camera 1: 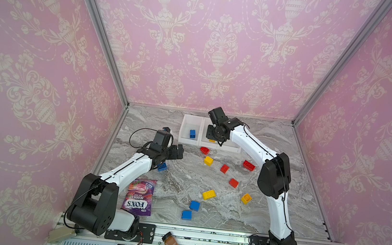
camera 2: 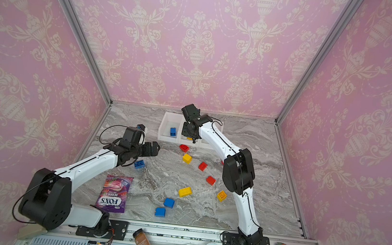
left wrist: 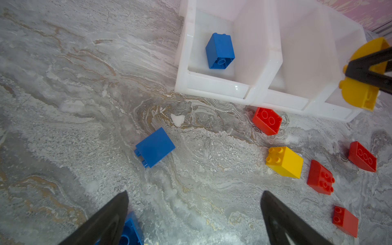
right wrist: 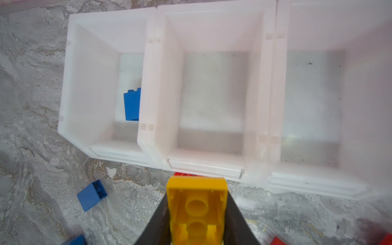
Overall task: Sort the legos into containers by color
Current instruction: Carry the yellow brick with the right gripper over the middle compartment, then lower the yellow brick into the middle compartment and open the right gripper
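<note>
1. right gripper clenches a yellow plastic studded brick at the front rim of the middle white plastic bin.
2. left gripper gapes wide, empty; a blue plastic brick lies beside one jaw.

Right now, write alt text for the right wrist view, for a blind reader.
The right gripper grips a yellow brick, hollow underside to the camera, facing the middle of three joined white bins. One end bin holds a blue brick; the others look empty. Another blue brick lies on the table.
</note>
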Robot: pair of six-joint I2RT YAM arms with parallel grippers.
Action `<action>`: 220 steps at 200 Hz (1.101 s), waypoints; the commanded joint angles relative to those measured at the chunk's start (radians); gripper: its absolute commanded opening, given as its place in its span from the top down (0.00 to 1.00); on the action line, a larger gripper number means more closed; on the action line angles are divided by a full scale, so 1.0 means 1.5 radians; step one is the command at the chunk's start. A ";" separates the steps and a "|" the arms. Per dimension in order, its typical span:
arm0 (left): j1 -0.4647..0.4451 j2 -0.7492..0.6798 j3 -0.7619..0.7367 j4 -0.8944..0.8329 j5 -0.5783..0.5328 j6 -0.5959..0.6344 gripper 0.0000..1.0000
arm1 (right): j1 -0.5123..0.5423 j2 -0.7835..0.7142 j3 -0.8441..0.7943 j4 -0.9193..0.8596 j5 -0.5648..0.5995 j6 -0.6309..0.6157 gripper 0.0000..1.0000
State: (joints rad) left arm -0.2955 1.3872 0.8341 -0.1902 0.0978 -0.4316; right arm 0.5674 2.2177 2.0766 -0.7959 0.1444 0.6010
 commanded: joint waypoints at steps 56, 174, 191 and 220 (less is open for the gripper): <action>0.007 -0.012 0.004 -0.013 0.005 -0.002 0.01 | -0.028 0.122 0.113 -0.021 -0.028 -0.028 0.65; 0.006 -0.008 0.014 -0.024 -0.002 -0.001 0.01 | -0.046 0.188 0.173 -0.037 -0.026 -0.021 0.56; 0.007 -0.006 0.017 -0.026 -0.002 0.001 0.01 | -0.045 0.182 0.173 -0.037 -0.026 -0.023 0.50; 0.007 -0.006 0.022 -0.032 -0.004 0.002 0.01 | -0.045 0.168 0.170 -0.030 -0.032 -0.027 0.46</action>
State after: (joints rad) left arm -0.2955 1.3872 0.8352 -0.2077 0.0994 -0.4316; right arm 0.4988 2.4847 2.3119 -0.8230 0.1005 0.5751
